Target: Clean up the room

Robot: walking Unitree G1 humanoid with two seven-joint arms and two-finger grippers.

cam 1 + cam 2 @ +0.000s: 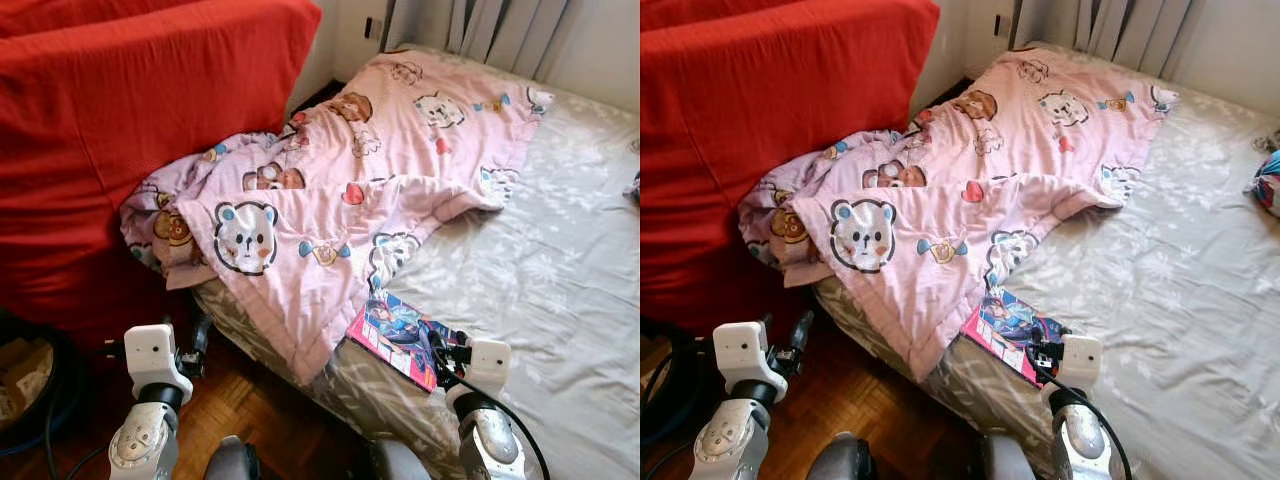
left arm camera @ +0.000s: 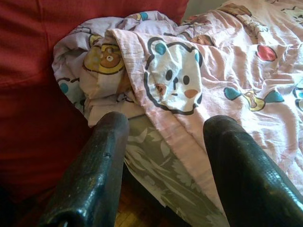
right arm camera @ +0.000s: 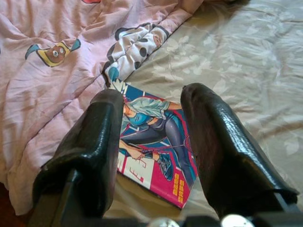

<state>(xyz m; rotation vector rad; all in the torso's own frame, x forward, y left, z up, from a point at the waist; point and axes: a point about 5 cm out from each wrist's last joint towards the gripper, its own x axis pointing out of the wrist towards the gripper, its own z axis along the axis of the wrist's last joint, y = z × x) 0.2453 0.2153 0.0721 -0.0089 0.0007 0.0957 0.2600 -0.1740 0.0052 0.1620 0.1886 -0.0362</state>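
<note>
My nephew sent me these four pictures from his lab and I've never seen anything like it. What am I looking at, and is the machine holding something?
It is a humanoid robot tidying a bedroom. The two wide pictures come from cameras in its head, looking down at a bed beside a red sofa. On the bed lie a crumpled pink blanket printed with bears and a comic book with a bright cover near the edge.

The silver arms at the bottom end in the left gripper and the right gripper. The other two pictures are from cameras on its wrists, looking out between each gripper's black fingers. The left one faces the blanket's corner; the right one hovers over the comic book. Both sets of jaws are open, so nothing is held.
</note>
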